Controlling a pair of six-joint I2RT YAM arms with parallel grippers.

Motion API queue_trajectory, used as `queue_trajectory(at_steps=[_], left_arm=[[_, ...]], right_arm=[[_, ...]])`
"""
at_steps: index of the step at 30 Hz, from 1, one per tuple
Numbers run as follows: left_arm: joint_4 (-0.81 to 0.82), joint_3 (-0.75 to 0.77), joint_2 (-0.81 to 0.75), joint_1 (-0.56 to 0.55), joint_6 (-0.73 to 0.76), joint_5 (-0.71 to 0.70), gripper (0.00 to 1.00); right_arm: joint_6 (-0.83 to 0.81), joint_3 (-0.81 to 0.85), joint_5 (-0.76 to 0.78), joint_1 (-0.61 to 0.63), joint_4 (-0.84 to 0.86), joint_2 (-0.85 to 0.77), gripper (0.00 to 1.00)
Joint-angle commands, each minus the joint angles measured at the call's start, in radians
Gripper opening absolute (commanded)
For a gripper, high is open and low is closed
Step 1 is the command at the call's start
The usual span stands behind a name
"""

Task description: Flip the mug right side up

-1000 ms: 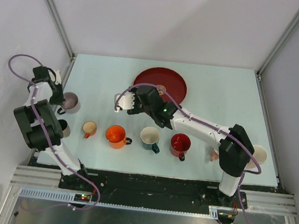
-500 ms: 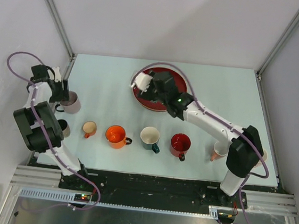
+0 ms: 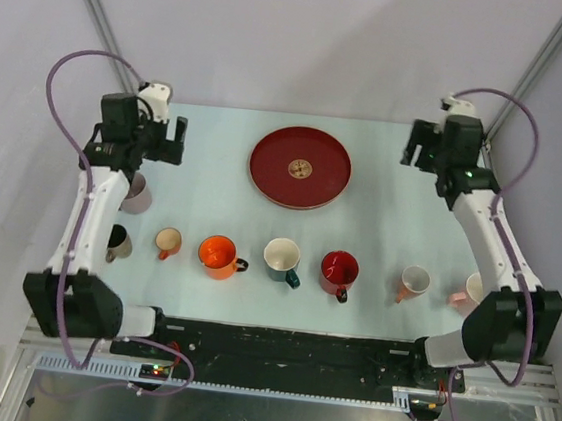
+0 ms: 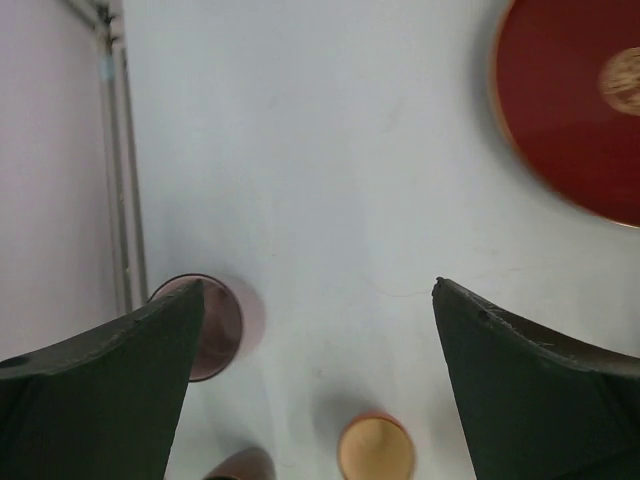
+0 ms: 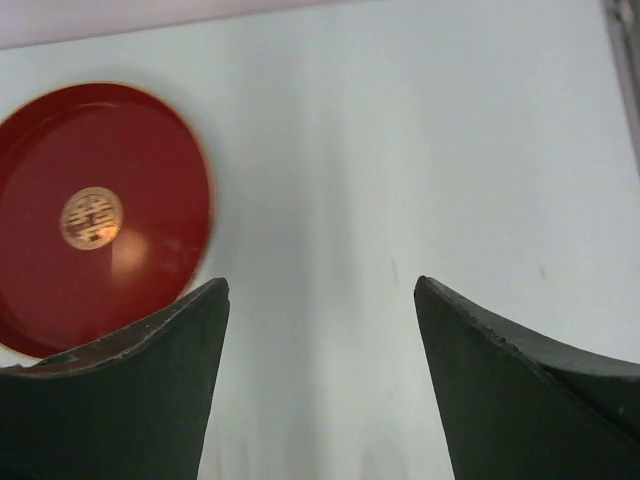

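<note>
Pale worktop (image 3: 218, 144), top view: the left arm (image 3: 82, 212) rises along the 9 o'clock edge and the right arm (image 3: 499, 243) along the 3 o'clock edge, both wrists toward the far corners. A round red plate (image 3: 299, 167) with a gold centre mark lies at 12 o'clock from the worktop's middle. The left end effector (image 4: 318, 288) is open, its fingers spread wide with nothing held between them and the small tan mug in view far below. The right end effector (image 5: 321, 283) is likewise open and carries nothing, with the plate at about 9 o'clock of it in its wrist view. The mauve mug (image 3: 139, 196) stands right side up at the 9 o'clock edge, mouth upward and dark inside. It sits at about 7 o'clock of the left end effector, out of contact, and in the left wrist view its rim is partly hidden behind the left-hand finger (image 4: 120, 370). Along the 6 o'clock edge stands a row of upright mugs: an orange mug (image 3: 218, 255), a teal mug (image 3: 282, 258), a red mug (image 3: 339, 271), a pink mug (image 3: 413, 283), a dark mug (image 3: 119, 243) and a small tan mug (image 3: 167, 241).
</note>
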Motion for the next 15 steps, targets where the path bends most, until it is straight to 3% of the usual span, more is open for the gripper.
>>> queue_trajectory(at_steps=[1,3,7,12,15], left_arm=[[-0.058,-0.008,-0.202,-0.067,-0.056,-0.027,0.99],[-0.084,-0.081,-0.323,-0.07,-0.009,-0.051,1.0],[-0.014,-0.367,-0.621,-0.072,0.105,-0.071,1.0],[0.184,-0.679,-0.959,-0.072,-0.005,-0.095,1.0],[0.257,-0.812,-1.061,-0.072,-0.065,-0.185,1.0]], right_arm=[[0.16,-0.118,0.067,-0.063,-0.044,-0.17,0.8],[0.139,-0.204,0.151,-0.062,0.011,-0.261,0.81],[0.136,-0.379,0.271,-0.054,0.1,-0.436,0.81],[0.137,-0.608,0.301,-0.034,0.17,-0.63,0.81],[0.136,-0.711,0.278,-0.022,0.189,-0.727,0.8]])
